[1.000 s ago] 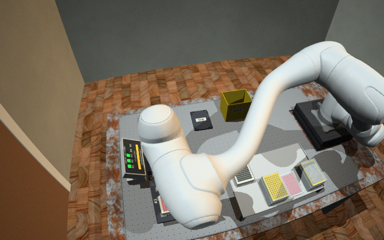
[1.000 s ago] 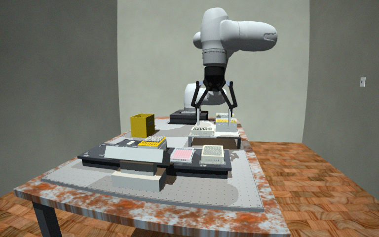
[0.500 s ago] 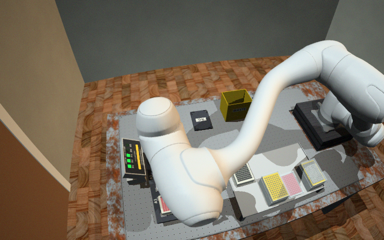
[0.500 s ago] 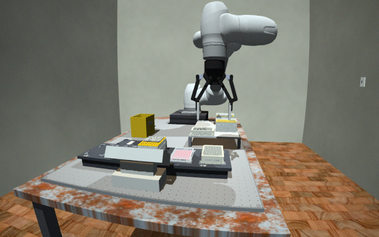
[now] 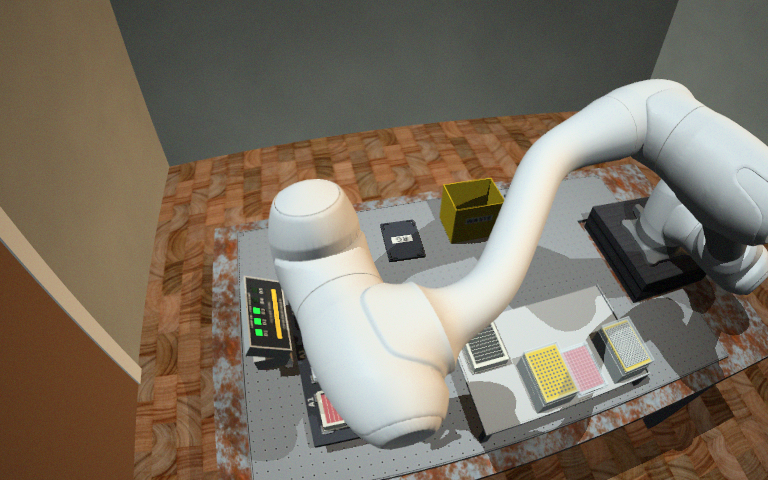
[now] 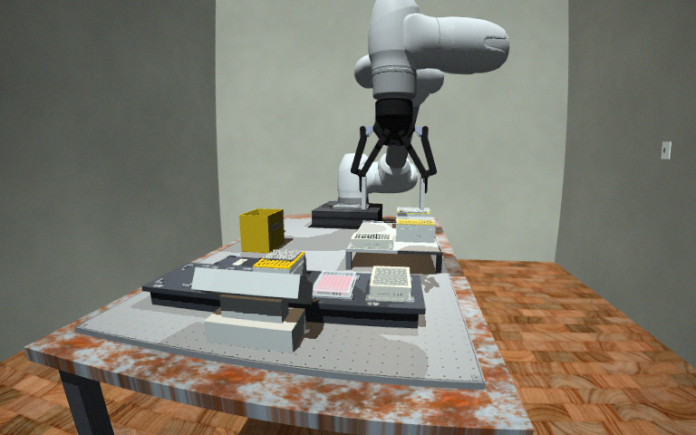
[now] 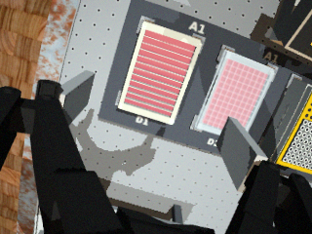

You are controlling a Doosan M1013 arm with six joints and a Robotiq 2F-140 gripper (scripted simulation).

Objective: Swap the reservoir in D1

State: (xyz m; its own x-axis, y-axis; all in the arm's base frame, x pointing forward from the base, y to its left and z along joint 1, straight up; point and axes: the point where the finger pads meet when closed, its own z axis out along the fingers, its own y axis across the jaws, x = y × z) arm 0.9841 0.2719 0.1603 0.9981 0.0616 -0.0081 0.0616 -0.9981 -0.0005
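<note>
rusty table (image 6: 318, 394), grey perforated board (image 6: 359, 353)
</note>
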